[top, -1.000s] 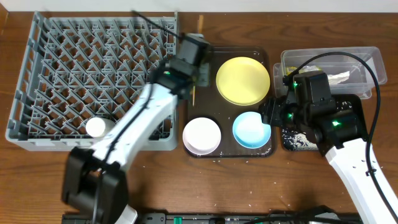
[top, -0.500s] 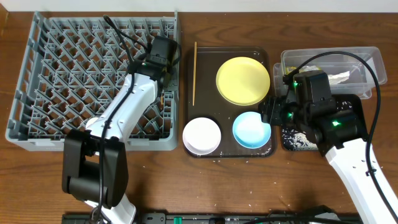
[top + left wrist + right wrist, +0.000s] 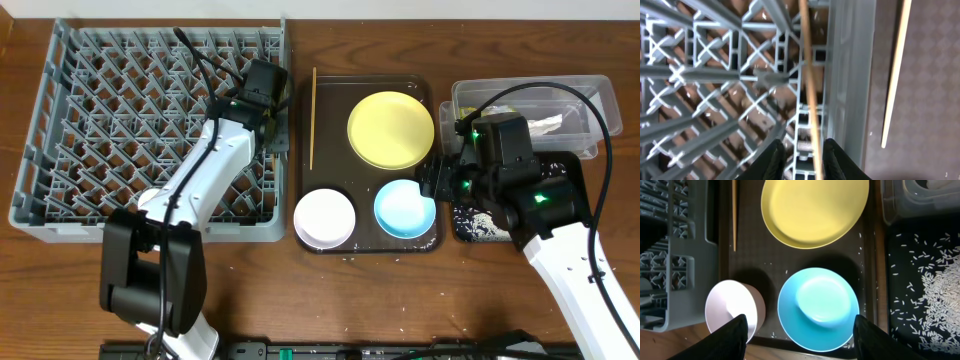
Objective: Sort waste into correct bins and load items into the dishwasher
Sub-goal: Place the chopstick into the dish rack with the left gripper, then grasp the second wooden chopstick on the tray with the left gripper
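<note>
Low over the grey dish rack [image 3: 100, 120], at its right wall: the left jaws. Spread wider than the one chopstick [image 3: 807, 75] running between the fingers [image 3: 774, 159]; stick close to one finger and clear of the other, lying along the lattice just inside the wall.

Outside the rack, the second chopstick [image 3: 312, 118], lengthwise on the left edge of the brown serving tray [image 3: 332, 160] and roughly parallel to the first. On the same tray: yellow plate [image 3: 391, 129] at the back, light blue bowl [image 3: 405, 209] in front of it, pale pink bowl [image 3: 324, 218] at front left, the two bowls near each other but apart.

Above the light blue bowl: the right jaws, spread wide, pinching nothing.

Right of the serving tray, on the bench [image 3: 400, 300]: black tray [image 3: 900, 330] strewn with white rice [image 3: 935, 280], and behind it the clear tub [image 3: 590, 95], contents too blurred to name. A few more grains on the serving tray around the bowls.
</note>
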Robot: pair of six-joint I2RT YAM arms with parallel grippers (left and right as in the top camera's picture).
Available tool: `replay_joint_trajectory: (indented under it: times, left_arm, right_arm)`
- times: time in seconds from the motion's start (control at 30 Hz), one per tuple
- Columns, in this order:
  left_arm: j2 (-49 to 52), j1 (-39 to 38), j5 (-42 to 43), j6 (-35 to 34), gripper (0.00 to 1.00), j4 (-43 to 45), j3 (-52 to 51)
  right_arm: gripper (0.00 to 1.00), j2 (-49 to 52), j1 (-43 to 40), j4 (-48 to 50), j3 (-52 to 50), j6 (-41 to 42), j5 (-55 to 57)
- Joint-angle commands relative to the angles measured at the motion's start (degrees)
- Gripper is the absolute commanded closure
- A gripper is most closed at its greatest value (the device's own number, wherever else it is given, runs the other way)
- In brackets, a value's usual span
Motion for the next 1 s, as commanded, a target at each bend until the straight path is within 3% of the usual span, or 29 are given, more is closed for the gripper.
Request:
replay_joint_trajectory:
  times: [0.0, 0.23, 0.33, 0.43, 0.53, 0.97]
  left_arm:
    - [-4.7, -0.7, 2.3, 1.0, 0.72, -0.4, 3.3]
    - [-6.7, -7.4, 3.3, 1.1, 0.67, 3.6, 3.5]
    - [-4.0, -11.2, 3.1, 6.0, 0.57, 7.2, 3.4]
    - [0.0, -13.4, -2.4, 9.2, 0.54, 10.9, 3.4]
    - [4.4, -13.8, -6.8, 9.2, 0.54, 14.1, 3.4]
    - [17.4, -10.5, -7.7, 9.1, 0.53, 25.3, 3.4]
  right_arm:
    - [0.34, 0.0, 0.4, 0.1, 0.0, 0.6, 0.1]
    - [0.34, 0.0, 0.4, 0.1, 0.0, 0.6, 0.1]
    - [0.34, 0.0, 0.4, 0.2, 0.0, 0.6, 0.1]
    - [0.33, 0.0, 0.4, 0.1, 0.0, 0.6, 0.1]
    - [0.34, 0.0, 0.4, -0.2, 0.0, 0.6, 0.1]
    - [0.34, 0.0, 0.4, -2.0, 0.0, 0.6, 0.1]
